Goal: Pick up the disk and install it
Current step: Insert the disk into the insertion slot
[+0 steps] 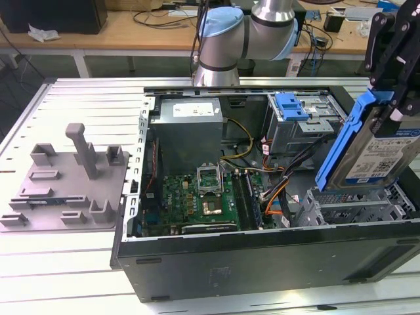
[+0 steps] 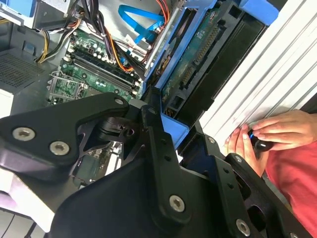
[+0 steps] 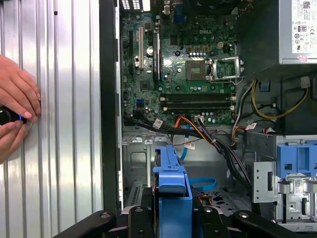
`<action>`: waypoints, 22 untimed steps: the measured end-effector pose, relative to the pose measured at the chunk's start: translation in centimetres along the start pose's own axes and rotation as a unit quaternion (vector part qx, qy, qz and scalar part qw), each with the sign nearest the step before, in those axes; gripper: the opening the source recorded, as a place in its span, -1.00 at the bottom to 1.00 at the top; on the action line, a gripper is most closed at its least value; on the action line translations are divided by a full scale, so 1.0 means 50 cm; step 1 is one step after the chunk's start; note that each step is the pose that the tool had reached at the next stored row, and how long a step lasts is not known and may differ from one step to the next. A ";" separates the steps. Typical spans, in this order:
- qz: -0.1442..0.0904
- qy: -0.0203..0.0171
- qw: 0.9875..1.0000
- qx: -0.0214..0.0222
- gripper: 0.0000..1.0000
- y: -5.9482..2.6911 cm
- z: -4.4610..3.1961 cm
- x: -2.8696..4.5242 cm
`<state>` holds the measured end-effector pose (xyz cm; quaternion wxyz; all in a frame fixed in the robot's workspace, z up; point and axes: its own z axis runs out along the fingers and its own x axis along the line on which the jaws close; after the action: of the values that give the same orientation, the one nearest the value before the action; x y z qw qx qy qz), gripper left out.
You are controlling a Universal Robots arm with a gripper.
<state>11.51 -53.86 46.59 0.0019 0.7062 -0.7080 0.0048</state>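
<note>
— What do we see, biggest first?
— A ribbed metal table (image 1: 79, 92) carrying the open computer case (image 1: 262, 269), with a wooden bench (image 1: 131, 29) far behind.
— And the disk?
— We see the disk (image 1: 379, 156) held tilted over the case at the exterior view's right. The gripper (image 1: 394, 98) has its fingers clamped on it, and a hand (image 3: 17, 99) rests on the table

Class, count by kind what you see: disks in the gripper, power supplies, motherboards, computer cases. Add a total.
disk: 1
power supply: 1
motherboard: 1
case: 1
Total: 4
</note>
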 end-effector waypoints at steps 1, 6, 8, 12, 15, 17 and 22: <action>0.000 0.000 1.000 0.000 -0.26 0.000 0.000 0.000; -0.002 0.000 1.000 0.000 -0.26 0.000 0.004 0.001; -0.002 0.000 1.000 0.000 -0.26 0.000 0.005 0.002; -0.003 0.000 1.000 0.000 -0.26 0.000 0.008 0.003; -0.003 0.000 1.000 0.000 -0.26 0.000 0.010 0.004; -0.003 0.000 1.000 0.000 -0.26 0.000 0.011 0.004; -0.004 0.000 1.000 0.000 -0.26 0.000 0.014 0.006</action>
<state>11.52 -54.16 45.89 0.0019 0.7087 -0.7055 0.0048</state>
